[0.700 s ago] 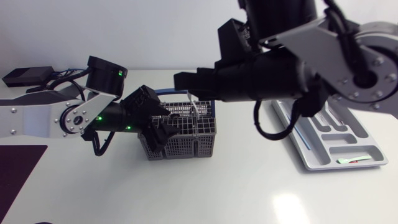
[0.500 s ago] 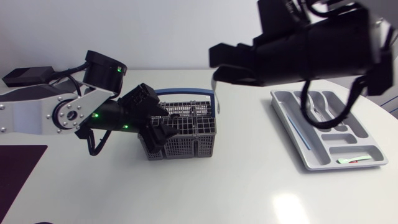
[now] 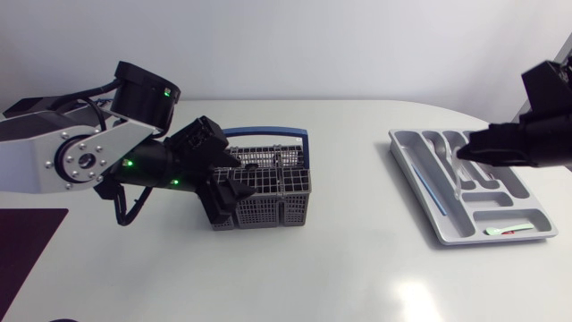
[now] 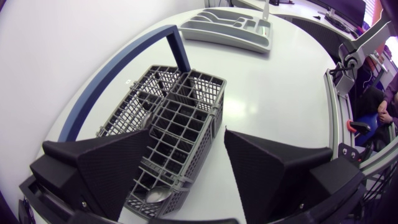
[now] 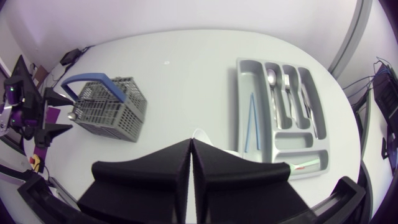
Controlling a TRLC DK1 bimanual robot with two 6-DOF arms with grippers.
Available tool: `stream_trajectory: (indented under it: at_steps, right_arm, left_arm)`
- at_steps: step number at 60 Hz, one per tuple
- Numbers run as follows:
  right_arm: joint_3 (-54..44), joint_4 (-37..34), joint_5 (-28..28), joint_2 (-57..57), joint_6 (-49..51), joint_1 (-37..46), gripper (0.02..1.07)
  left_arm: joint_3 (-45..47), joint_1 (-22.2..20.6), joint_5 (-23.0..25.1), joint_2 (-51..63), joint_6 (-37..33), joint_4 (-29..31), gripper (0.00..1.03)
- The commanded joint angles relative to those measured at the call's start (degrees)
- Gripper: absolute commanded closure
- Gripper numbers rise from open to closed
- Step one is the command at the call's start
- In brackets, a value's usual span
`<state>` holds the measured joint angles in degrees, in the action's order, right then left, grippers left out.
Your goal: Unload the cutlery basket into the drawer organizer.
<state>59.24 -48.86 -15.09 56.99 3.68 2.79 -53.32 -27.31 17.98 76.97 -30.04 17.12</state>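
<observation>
The grey cutlery basket (image 3: pixel 268 190) with a blue handle (image 3: pixel 268 134) stands left of the table's middle. My left gripper (image 3: pixel 228 192) is open at the basket's left end; in the left wrist view (image 4: pixel 186 134) that end sits between the spread fingers, and a spoon bowl (image 4: pixel 155 196) shows in the nearest compartment. The grey drawer organizer (image 3: pixel 527 215) lies at the right. Above its middle, my right gripper (image 3: pixel 463 156) is shut on a clear-white plastic spoon (image 3: pixel 454 179). In the right wrist view (image 5: pixel 191 148) only the spoon's pale tip (image 5: pixel 199 133) shows past the closed fingers.
The organizer (image 5: pixel 244 99) holds a spoon (image 5: pixel 272 78), forks (image 5: pixel 287 84), knives (image 5: pixel 308 106), a blue stick (image 5: pixel 252 121) and a small green and red item (image 3: pixel 505 232). A dark mat (image 3: pixel 27 246) lies at the front left corner.
My right arm has swung from over the basket to the right and now hangs over the organizer. My left arm has stayed at the basket, rising slightly.
</observation>
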Motion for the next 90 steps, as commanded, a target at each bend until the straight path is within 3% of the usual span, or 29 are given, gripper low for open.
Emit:
stream_trajectory:
  at_steps: [1,13,28,50,66,70,74,80,84,90]
  right_arm:
    - [-3.2,0.5,-2.2,-0.2,9.6,7.7,1.01]
    - [-7.4,6.1,-5.0,5.3,22.1,22.4,1.01]
    - [-10.7,15.8,-4.9,13.8,29.8,31.0,1.01]
    - [-15.9,34.9,3.1,24.9,35.6,33.2,1.0]
    - [-18.6,41.9,7.2,30.2,36.9,31.9,0.97]
    - [-18.9,42.9,8.3,30.5,36.7,31.7,0.9]
    - [-19.2,42.8,8.4,29.9,36.8,31.6,0.7]
    - [-19.9,41.6,8.6,27.4,36.6,30.9,0.52]
    - [-20.5,40.2,9.3,24.8,36.0,29.6,0.26]
    - [-20.2,37.8,9.4,21.1,34.5,27.8,0.11]
  left_arm:
    - [-0.7,-1.3,-0.8,-0.9,0.0,0.7,0.05]
    - [-1.5,-3.5,-2.6,-0.9,0.2,1.6,0.05]
    - [-1.8,-5.0,-4.2,-0.2,1.1,1.7,0.05]
    - [-2.0,-5.2,-5.7,-1.0,1.1,2.9,0.05]
    - [-0.9,-4.7,-5.7,-2.0,1.0,3.0,0.05]
    - [-0.9,-4.2,-5.8,-2.3,1.0,3.1,0.05]
    - [-0.9,-3.9,-5.8,-2.7,1.0,3.5,0.05]
    - [-1.0,-3.5,-5.7,-3.4,0.9,3.9,0.05]
    - [-0.8,-3.4,-5.7,-3.9,0.9,4.1,0.05]
    - [-0.7,-3.1,-5.7,-4.5,0.9,4.4,0.05]
